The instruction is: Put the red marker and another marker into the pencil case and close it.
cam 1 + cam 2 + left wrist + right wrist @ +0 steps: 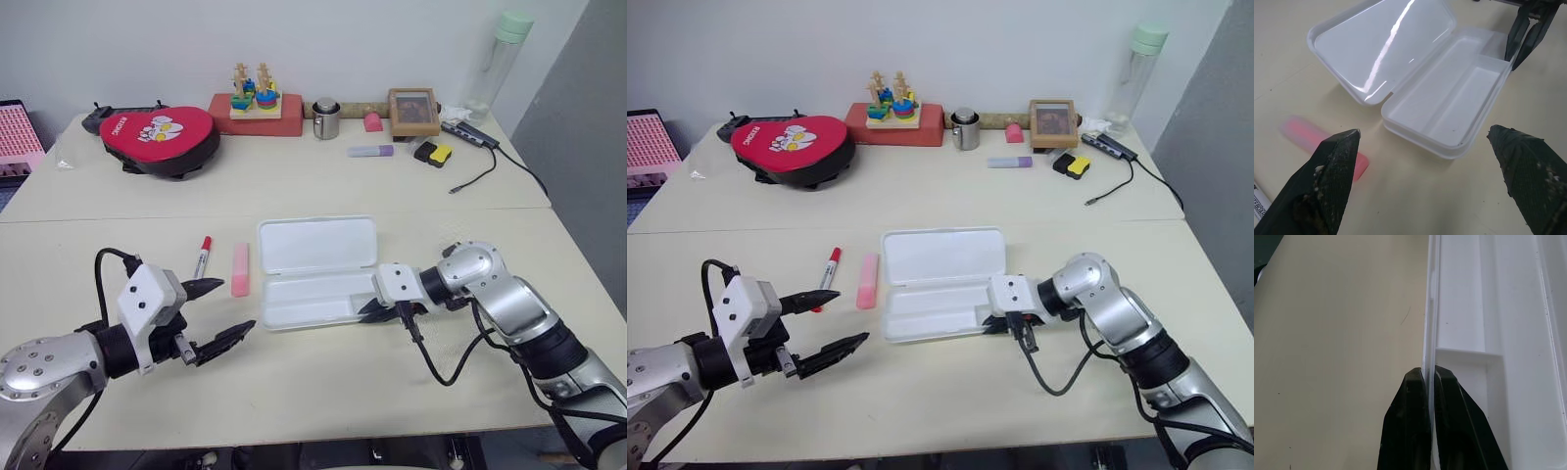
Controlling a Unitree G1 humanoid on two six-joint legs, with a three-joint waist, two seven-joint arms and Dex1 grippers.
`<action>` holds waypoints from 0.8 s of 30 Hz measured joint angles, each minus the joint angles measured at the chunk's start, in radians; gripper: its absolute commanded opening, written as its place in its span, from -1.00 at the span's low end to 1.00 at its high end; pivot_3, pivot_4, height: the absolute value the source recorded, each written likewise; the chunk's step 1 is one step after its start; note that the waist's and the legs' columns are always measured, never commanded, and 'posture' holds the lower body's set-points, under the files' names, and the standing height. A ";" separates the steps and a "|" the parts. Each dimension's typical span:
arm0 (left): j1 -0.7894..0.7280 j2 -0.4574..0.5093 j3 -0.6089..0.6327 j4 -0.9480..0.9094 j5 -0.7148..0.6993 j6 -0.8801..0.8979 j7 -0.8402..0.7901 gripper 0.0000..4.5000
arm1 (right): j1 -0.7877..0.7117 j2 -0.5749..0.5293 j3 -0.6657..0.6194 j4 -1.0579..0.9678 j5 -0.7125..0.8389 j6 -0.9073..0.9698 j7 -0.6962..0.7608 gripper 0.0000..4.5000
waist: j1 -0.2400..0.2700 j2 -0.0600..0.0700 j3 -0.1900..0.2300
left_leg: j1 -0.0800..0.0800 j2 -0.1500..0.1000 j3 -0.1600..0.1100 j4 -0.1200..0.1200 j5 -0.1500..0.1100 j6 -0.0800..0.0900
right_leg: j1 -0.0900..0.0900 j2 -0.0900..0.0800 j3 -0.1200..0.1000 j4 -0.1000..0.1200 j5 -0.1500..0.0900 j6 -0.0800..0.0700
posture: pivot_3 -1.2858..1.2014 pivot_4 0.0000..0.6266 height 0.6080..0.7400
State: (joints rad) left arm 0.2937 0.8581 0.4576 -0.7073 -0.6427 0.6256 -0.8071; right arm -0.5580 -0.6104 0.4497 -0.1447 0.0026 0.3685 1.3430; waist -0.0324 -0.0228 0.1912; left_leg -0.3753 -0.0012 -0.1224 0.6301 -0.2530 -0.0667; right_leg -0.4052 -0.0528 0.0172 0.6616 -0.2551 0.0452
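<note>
Right gripper [1429, 382] pinches the near rim of the open flat white plastic pencil case [313, 274]; left gripper [217, 313] hangs wide open nearby.

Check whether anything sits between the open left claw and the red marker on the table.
Nothing visible does. The left claw is open just short of the red marker, with bare table between them. The pink highlighter lies beside the marker, toward the open pencil case, not in the way.
</note>
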 measured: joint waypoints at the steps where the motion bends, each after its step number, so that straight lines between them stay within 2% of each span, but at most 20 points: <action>1: -0.002 0.000 0.000 0.000 0.001 0.000 -0.003 1.00 | 0.003 0.000 0.007 -0.003 -0.002 0.009 -0.007 -0.98 | 0.000 0.000 0.000 | 0.000 0.000 0.000 0.000 0.000 0.000 | 0.000 0.000 0.000 0.000 0.000 0.000 | 0.03 -0.52 1.00; 4: -0.017 0.002 -0.006 0.004 0.002 0.000 -0.009 1.00 | 0.005 0.001 0.014 0.004 -0.023 0.008 -0.038 -0.98 | 0.000 0.000 0.000 | 0.000 0.000 0.000 0.000 0.000 0.000 | 0.000 0.000 0.000 0.000 0.000 0.000 | 0.03 -0.52 1.00; 11: -0.027 0.003 -0.015 0.008 0.005 0.000 -0.011 1.00 | 0.019 -0.007 0.035 0.037 -0.051 -0.035 -0.058 -0.35 | 0.000 0.000 0.000 | 0.000 0.000 0.000 0.000 0.000 0.000 | 0.000 0.000 0.000 0.000 0.000 0.000 | 0.03 -0.52 1.00; 16: -0.026 0.003 -0.015 0.008 0.008 0.000 -0.011 1.00 | 0.012 -0.015 0.035 0.035 -0.048 -0.027 -0.049 0.21 | 0.000 0.000 0.000 | 0.000 0.000 0.000 0.000 0.000 0.000 | 0.000 0.000 0.000 0.000 0.000 0.001 | 0.03 -0.52 1.00; 24: -0.004 -0.001 0.000 0.010 0.010 0.003 0.001 1.00 | -0.027 -0.088 -0.026 -0.054 0.082 0.081 0.041 0.21 | 0.000 0.000 0.000 | 0.000 0.000 0.000 0.000 0.000 0.000 | 0.000 0.000 0.000 -0.001 0.000 0.001 | 0.03 -0.52 1.00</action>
State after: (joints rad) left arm 0.2897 0.8574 0.4574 -0.6970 -0.6332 0.6281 -0.8064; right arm -0.5851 -0.6983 0.4239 -0.1986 0.0850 0.4491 1.3839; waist -0.0322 -0.0228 0.1911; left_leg -0.3758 -0.0012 -0.1227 0.6300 -0.2531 -0.0666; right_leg -0.4052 -0.0529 0.0169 0.6610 -0.2554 0.0459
